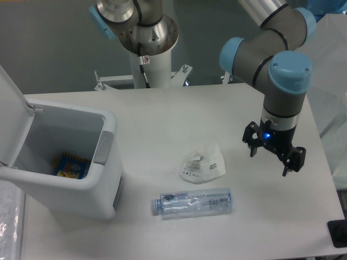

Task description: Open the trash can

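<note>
The trash can (pixel 81 189) is a large white boxy bin at the left of the table. Its white lid (pixel 12 116) stands swung up at the far left, so the bin is open. A grey push tab (pixel 104 148) sits on the right rim. A blue and yellow packet (pixel 70 166) lies inside on the bottom. My gripper (pixel 269 160) hangs over the right side of the table, far from the bin. Its two black fingers (pixel 251 144) are spread apart and hold nothing.
A crumpled white wrapper (pixel 202 165) lies mid-table. A clear plastic bottle (pixel 192 202) lies on its side in front of it. The arm's base (pixel 145 38) stands at the back. The table's right edge is near the gripper.
</note>
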You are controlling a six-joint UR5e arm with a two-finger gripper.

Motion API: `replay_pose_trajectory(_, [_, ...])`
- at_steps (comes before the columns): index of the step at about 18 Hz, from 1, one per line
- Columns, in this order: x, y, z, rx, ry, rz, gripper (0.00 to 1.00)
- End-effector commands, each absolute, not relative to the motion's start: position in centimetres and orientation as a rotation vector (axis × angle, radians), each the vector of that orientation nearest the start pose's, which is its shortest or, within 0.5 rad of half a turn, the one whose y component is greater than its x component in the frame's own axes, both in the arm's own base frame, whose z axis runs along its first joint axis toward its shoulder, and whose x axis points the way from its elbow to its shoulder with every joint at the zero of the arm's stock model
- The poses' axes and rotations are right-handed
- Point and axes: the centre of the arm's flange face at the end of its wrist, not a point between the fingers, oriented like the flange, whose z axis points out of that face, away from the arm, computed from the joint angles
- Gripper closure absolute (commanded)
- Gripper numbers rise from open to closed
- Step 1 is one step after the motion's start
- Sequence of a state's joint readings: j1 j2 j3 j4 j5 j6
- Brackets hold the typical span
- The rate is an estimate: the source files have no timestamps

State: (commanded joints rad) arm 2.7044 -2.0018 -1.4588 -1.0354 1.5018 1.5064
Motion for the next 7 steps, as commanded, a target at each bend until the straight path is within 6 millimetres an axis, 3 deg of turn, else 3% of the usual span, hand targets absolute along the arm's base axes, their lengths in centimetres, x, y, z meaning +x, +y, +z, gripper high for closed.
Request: replay_pose_trajectory(7, [-54.66, 40.83, 34.02, -2.985, 0.572, 0.279, 0.0])
